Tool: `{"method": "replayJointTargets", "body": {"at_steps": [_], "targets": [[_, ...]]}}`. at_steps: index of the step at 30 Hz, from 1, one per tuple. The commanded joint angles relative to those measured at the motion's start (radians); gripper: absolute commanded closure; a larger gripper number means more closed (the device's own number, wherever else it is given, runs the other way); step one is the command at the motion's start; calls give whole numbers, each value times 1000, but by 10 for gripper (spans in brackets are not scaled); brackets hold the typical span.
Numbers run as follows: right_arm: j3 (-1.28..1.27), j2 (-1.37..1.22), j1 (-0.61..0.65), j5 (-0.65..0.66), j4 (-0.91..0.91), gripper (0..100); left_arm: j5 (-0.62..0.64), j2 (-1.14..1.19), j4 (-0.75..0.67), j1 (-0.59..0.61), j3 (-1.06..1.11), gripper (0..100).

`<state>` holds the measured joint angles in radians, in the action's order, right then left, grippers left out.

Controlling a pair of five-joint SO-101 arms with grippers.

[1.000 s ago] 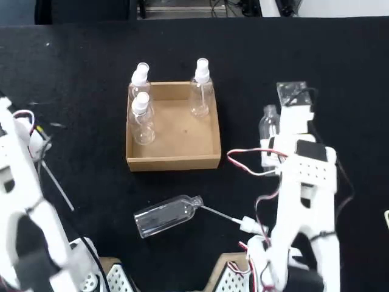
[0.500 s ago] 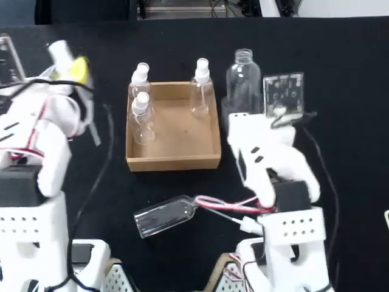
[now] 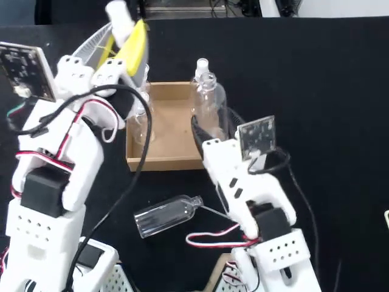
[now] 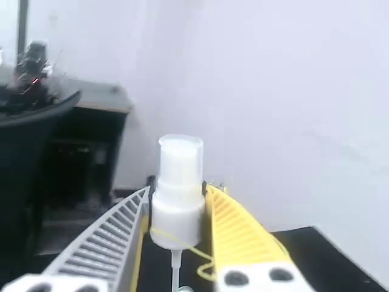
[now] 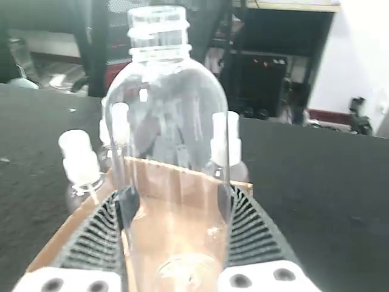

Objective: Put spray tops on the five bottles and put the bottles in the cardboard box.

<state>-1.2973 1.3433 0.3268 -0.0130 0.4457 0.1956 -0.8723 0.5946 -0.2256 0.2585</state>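
Observation:
My left gripper [image 3: 123, 29] is raised high above the cardboard box's [image 3: 176, 161] back left corner, shut on a white spray top [image 3: 117, 12] whose thin tube hangs down; the top [image 4: 177, 191] sits between the grey and yellow fingers. My right gripper [image 3: 208, 129] is shut on an upright, uncapped clear bottle [image 3: 209, 100] over the box's right side; the bottle's [image 5: 165, 128] open neck points up. A capped bottle [image 3: 201, 67] stands in the box behind it. Two more capped bottles [image 5: 81, 167] show beyond the held one. Another uncapped bottle [image 3: 165, 215] lies on the table in front of the box.
The table is a black cloth [image 3: 328, 91], bare to the right of the box. A thin tube [image 3: 209, 211] runs from the lying bottle's mouth under the right arm. The left arm's body covers the box's left side.
The left arm swung in toward the box and rose with the spray top. The right arm carried the uncapped bottle leftward, from beside the box to over its right side.

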Motion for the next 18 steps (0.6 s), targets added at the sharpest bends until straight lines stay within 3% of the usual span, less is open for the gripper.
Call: {"method": "replayJointTargets", "body": {"at_steps": [1,6,18], "targets": [[-19,51,61,-5,-31,988,3,-21,-58,-97,-22,970],[-58,61,141,3,-34,988,2,-21,-66,-154,-7,970],[-59,61,141,3,-26,988,9,-23,-66,-153,-5,970]]}}
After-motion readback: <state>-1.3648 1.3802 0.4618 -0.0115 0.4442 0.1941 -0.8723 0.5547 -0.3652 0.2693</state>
